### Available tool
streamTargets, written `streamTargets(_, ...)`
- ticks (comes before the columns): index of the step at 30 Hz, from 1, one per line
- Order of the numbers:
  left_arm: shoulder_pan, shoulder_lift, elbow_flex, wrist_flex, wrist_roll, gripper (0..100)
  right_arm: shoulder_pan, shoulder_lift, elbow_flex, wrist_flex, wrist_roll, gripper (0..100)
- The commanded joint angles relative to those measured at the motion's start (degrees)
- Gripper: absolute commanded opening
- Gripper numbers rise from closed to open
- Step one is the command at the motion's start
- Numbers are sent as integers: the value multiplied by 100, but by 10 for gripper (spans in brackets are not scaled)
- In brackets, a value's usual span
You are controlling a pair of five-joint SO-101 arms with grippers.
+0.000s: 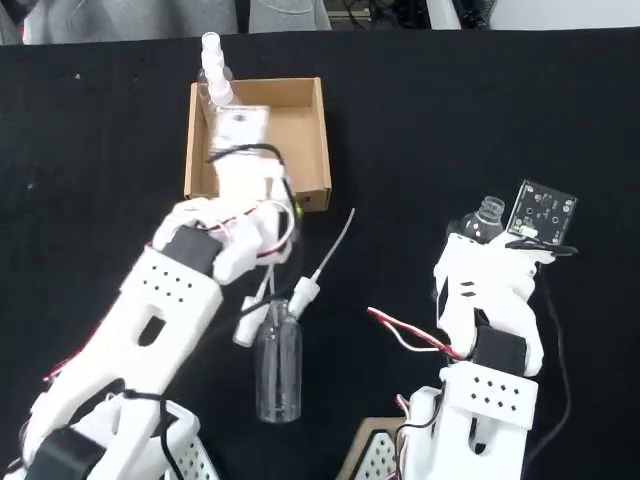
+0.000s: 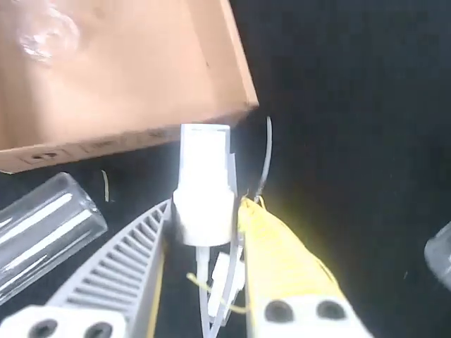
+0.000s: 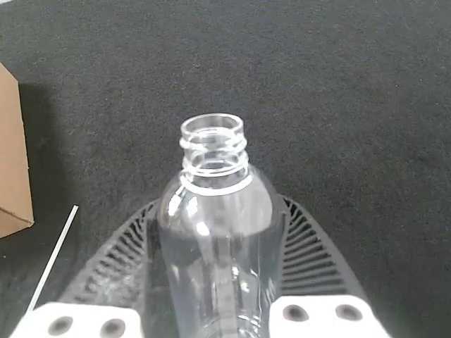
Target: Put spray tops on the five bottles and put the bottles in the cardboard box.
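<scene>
My left gripper is shut on a white spray top, whose head points at the cardboard box. From above, this gripper hangs just off the box's near right corner. Two capped bottles rest at the box's far left corner. My right gripper is shut on an open-necked clear bottle. It holds that bottle at the right of the table, neck pointing away. Another clear bottle lies in the middle foreground.
Two loose spray tops lie by the lying bottle's neck. One spray top has its long tube running toward the box. The other spray top is to its left. A clear bottle lies beside my left gripper.
</scene>
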Motion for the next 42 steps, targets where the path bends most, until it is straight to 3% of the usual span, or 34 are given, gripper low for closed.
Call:
streamTargets(1, -303, -466, -101, -70, 325, 30, -167, -224, -22, -149, 9, 88)
streamTargets(14, -919, -1336, 251, -202, 905, 30, -615, -224, 57, -149, 9, 88)
streamTargets(28, -1341, -3121, 2105, -2127, 923, 29, -914, -224, 75, -149, 18, 88)
streamTargets(42, -1349, -3771, 2457, -2154, 923, 34, -914, -224, 84, -149, 44, 88)
